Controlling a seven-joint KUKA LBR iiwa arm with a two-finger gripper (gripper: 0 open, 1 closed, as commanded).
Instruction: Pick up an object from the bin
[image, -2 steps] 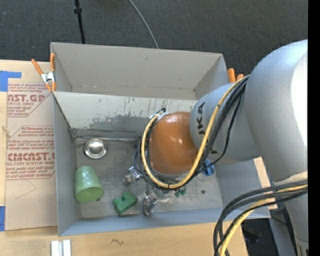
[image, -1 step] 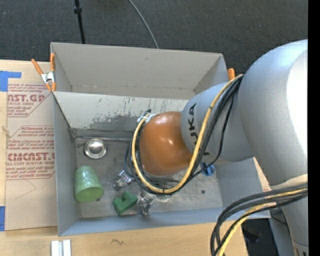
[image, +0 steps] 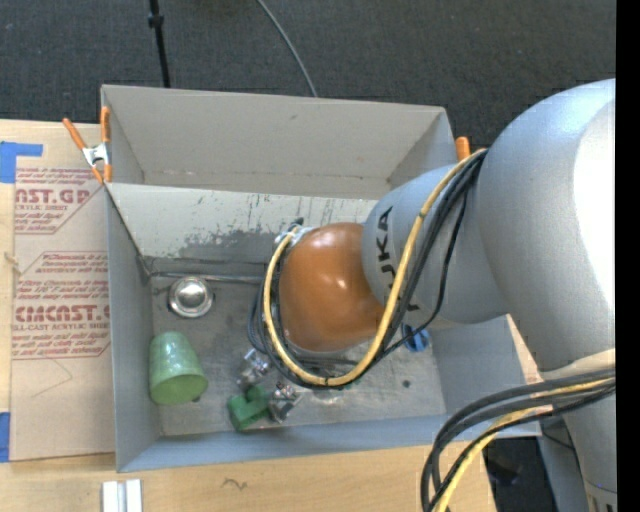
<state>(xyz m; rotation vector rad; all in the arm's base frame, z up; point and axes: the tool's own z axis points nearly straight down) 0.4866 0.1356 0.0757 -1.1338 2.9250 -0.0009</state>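
My gripper (image: 268, 383) is low over the bin's front floor, under the arm's orange cover. A small dark green block (image: 243, 411) lies right against its lower left side, close to the bin's front wall; I cannot tell whether it is gripped. A pale green plastic cup (image: 175, 370) lies on its side to the left, apart from the gripper. A shiny silver round thing (image: 190, 296) sits further back on the left.
A small blue thing (image: 416, 341) peeks out from behind the arm at the right of the bin. The arm and its cables cover the middle and right of the bin floor. The front wall is close below the gripper.
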